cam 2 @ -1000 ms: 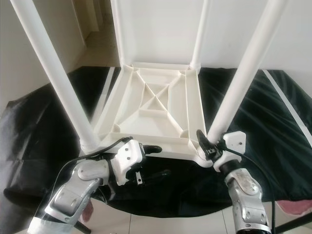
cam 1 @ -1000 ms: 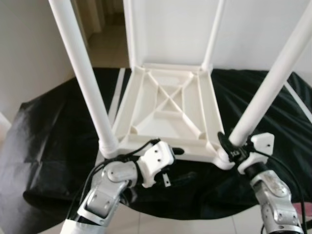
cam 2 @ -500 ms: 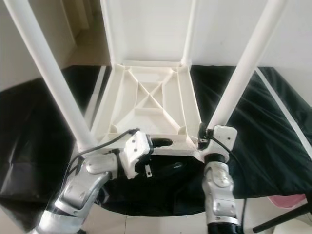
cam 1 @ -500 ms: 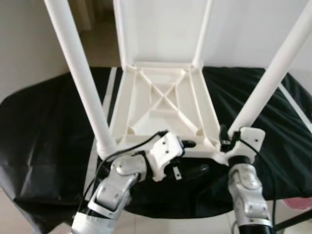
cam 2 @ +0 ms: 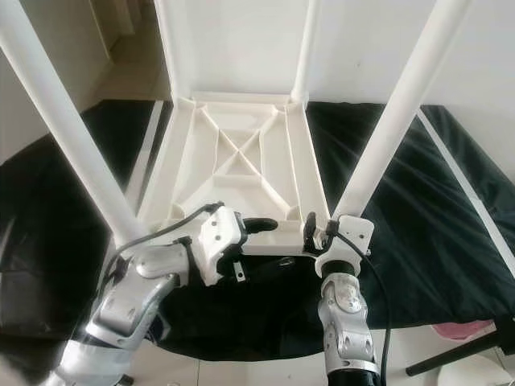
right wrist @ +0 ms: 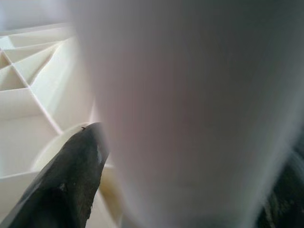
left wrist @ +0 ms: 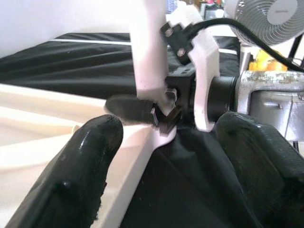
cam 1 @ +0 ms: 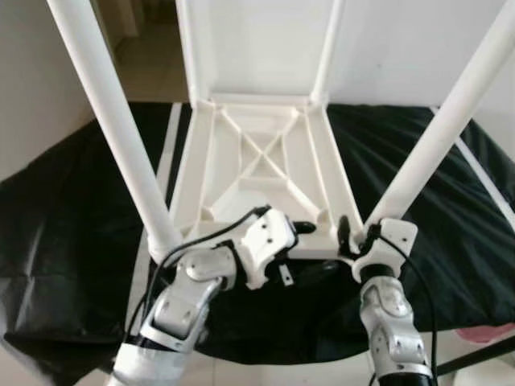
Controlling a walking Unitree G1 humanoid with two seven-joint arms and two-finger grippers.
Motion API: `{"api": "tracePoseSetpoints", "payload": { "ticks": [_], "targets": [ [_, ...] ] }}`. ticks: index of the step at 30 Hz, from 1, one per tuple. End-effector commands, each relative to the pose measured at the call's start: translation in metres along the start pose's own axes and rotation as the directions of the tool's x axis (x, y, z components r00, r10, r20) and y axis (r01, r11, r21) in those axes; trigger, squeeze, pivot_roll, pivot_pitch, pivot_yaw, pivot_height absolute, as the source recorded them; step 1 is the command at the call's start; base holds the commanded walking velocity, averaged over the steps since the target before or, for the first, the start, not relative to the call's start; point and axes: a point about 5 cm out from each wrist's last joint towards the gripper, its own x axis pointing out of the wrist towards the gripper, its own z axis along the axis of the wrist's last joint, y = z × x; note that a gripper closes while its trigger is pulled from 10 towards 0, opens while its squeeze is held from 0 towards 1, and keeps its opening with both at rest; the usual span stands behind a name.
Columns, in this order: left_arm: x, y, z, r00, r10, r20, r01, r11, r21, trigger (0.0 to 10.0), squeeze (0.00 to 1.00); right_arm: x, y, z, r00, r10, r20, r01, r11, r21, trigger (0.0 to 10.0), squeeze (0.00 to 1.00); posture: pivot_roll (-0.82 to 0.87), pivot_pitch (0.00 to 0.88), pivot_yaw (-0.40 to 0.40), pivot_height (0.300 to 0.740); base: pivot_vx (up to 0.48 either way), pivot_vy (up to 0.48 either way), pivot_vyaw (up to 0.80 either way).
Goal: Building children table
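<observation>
- The white plastic children's table (cam 1: 261, 173) lies upside down on a black sheet (cam 1: 72, 225), its ribbed underside facing up with a cross brace at the middle.
- Four white legs stand up from its corners: the near left leg (cam 1: 113, 121), the near right leg (cam 1: 447, 129), the far left leg (cam 1: 187, 48) and the far right leg (cam 1: 330, 44).
- The black sheet covers a low surface; a pale stripe (cam 1: 165, 161) runs along it beside the table's left edge.
- The left gripper (cam 1: 299, 241) is at the table's near edge, between the two near legs. One black finger (cam 1: 303, 228) lies over the rim and the other sits lower, under it. In the left wrist view the two fingertips (left wrist: 88, 166) stand apart with the rim between them, so the claw is spread and not pressing on anything.
- The right gripper (cam 1: 354, 235) is at the near right corner, at the foot of the near right leg. In the right wrist view the leg (right wrist: 190, 109) sits between the fingers, with one dark finger (right wrist: 66, 180) against its side: the claw is open around this leg.
- A white fan (left wrist: 270, 19) stands behind the right wrist in the left wrist view.
- No brand, label or writing can be read on any part.
- Pale floor tiles (cam 1: 145, 72) lie beyond the sheet at the far left, and a white wall (cam 1: 402, 48) rises behind the table.
</observation>
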Motion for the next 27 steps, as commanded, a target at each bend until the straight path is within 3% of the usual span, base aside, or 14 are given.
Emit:
{"api": "tracePoseSetpoints", "payload": {
  "ticks": [1, 4, 5, 8, 9, 16, 20, 22, 25, 27],
  "targets": [
    [-0.002, 0.004, 0.0, 0.995, 0.099, 0.003, -0.099, 0.995, -0.014, 10.0, 0.0, -0.001, -0.007, 0.003, 0.999, -0.03, 0.021, 0.03, 1.0, 0.002, 10.0, 1.0, -0.01, 0.064, -0.012, 0.74, 0.0, 0.0, 0.0],
    [-0.004, 0.003, -0.002, 0.995, 0.098, 0.006, -0.098, 0.995, -0.038, 10.0, 0.0, -0.002, -0.01, 0.005, 0.998, -0.046, 0.031, 0.046, 0.999, 0.009, 10.0, 1.0, -0.01, 0.064, -0.01, 0.74, 0.0, 0.0, 0.0],
    [-0.008, -0.001, -0.002, 0.997, 0.082, 0.017, -0.081, 0.995, -0.05, 10.0, 0.0, -0.003, -0.012, 0.008, 0.998, -0.039, 0.047, 0.039, 0.999, 0.002, 10.0, 0.0, -0.01, 0.063, -0.011, 0.74, 0.0, 0.0, 0.0],
    [-0.018, -0.007, 0.0, 0.998, 0.054, 0.033, -0.052, 0.997, -0.052, 10.0, 0.0, -0.005, -0.012, 0.011, 0.997, 0.007, 0.078, -0.007, 1.0, 0.001, 10.0, 0.0, -0.01, 0.053, -0.011, 0.74, 0.0, 0.0, 0.0],
    [-0.028, -0.006, 0.002, 0.996, 0.073, 0.054, -0.07, 0.996, -0.05, 10.0, 0.0, -0.009, -0.007, 0.015, 0.99, 0.083, 0.114, -0.08, 0.996, -0.036, 10.0, 0.0, 0.0, 0.045, -0.012, 0.74, 0.0, 0.0, 0.0],
    [-0.043, -0.007, 0.001, 0.995, 0.09, 0.052, -0.088, 0.995, -0.045, 10.0, 0.0, -0.018, -0.003, 0.016, 0.982, 0.143, 0.12, -0.137, 0.989, -0.051, 10.0, 0.0, 0.0, 0.042, -0.012, 0.74, 0.0, 0.0, 0.0],
    [-0.06, -0.006, -0.001, 0.992, 0.122, 0.04, -0.12, 0.991, -0.055, 10.0, 0.0, -0.03, -0.003, 0.018, 0.971, 0.2, 0.127, -0.19, 0.978, -0.085, 10.0, 0.0, 0.0, 0.04, -0.01, 0.74, 0.0, 0.0, 0.0],
    [-0.072, -0.006, -0.004, 0.994, 0.107, 0.034, -0.102, 0.989, -0.104, 10.0, 0.0, -0.037, -0.003, 0.019, 0.958, 0.252, 0.134, -0.232, 0.962, -0.148, 10.0, 0.0, 0.0, 0.04, -0.012, 0.74, 0.0, 0.0, 0.0],
    [-0.079, -0.006, -0.005, 0.995, 0.097, 0.029, -0.093, 0.988, -0.121, 10.0, 0.0, -0.039, -0.004, 0.019, 0.953, 0.271, 0.133, -0.247, 0.954, -0.171, 10.0, 0.0, 0.0, 0.041, -0.015, 0.74, 0.0, 0.0, 0.0],
    [-0.094, -0.003, -0.01, 0.995, 0.101, -0.006, -0.1, 0.986, -0.132, 10.0, 0.0, -0.043, -0.006, 0.018, 0.949, 0.289, 0.126, -0.263, 0.946, -0.188, 10.0, 0.0, 0.0, 0.04, -0.016, 0.74, 0.0, 0.0, 0.0]
  ]
}}
